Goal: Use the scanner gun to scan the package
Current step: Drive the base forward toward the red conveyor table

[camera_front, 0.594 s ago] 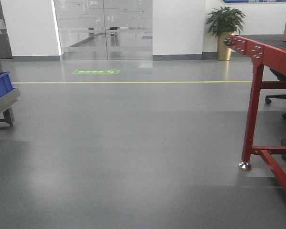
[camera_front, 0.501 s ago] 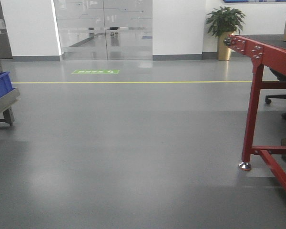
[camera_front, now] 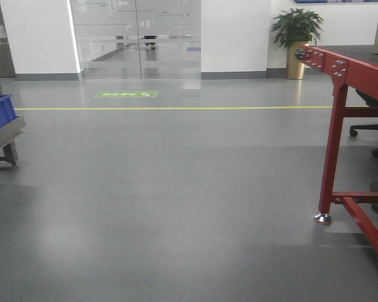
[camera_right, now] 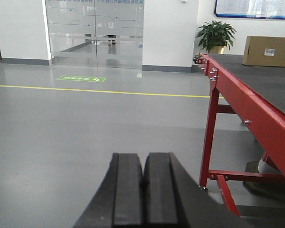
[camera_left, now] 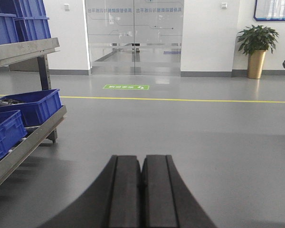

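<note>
**Package at far end of desk, both hands closed and empty**

Front view vs earlier frame: whole scene slid a hair left, otherwise same. Grey floor point(camera_front: 176, 189) across most of every view. Red-framed desk point(camera_right: 237, 97) on the right, running away from the cameras. Shelf rack point(camera_left: 28, 47) with blue bins point(camera_left: 33, 104) on the left. Package point(camera_right: 268, 51) lying flat, long axis across the desk, white label side facing the right wrist camera. Left hand point(camera_left: 141, 190) and right hand point(camera_right: 143, 190): fingers pressed together, gripping nothing.
</note>
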Controlling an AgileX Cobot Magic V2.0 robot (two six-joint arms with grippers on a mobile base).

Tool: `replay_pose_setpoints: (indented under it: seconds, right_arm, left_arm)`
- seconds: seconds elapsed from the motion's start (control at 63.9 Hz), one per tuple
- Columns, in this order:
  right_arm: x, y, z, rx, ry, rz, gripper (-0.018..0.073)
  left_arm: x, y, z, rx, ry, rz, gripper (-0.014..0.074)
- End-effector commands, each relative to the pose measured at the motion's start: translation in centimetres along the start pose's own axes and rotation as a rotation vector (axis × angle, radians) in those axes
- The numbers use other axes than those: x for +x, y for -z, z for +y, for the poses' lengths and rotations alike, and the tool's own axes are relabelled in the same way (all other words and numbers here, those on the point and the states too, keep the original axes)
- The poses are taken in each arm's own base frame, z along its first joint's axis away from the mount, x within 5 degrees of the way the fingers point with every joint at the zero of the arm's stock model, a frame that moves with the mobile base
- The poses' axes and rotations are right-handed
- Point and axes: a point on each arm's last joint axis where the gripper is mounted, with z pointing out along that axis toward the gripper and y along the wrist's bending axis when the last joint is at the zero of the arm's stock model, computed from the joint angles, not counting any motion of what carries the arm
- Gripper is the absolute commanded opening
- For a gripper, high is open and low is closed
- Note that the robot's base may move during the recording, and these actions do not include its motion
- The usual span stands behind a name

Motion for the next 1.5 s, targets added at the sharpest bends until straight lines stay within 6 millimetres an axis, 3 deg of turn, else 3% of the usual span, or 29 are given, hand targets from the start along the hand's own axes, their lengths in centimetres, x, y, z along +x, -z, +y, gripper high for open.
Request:
replay_pose_setpoints:
  seconds: [0.0,0.626,0.938,1.486]
  right_arm:
    - [-0.25,0.03,-0.05,0.007,0.007,-0.027,-0.0153]
    - [-0.27,0.03,-0.05,0.007,0.007,-0.029,-0.0153]
    - [-0.27,0.03,-0.05,0.007,0.007,-0.029,-0.0153]
    - [-0.27,0.03,-0.05,0.007,0.007,-0.029,-0.0153]
  left_arm:
    - [-0.3,0.05,0.0,0.001,0.015,-0.023,-0.0111]
    - [-0.3,0.05,-0.01,0.004,0.016,-0.023,-0.0111]
    - [-0.33,0.09,-0.6,0.109,0.02,-0.027,-0.0111]
    - [-0.32,0.07,-0.42,0.076,0.019,-0.025,-0.0111]
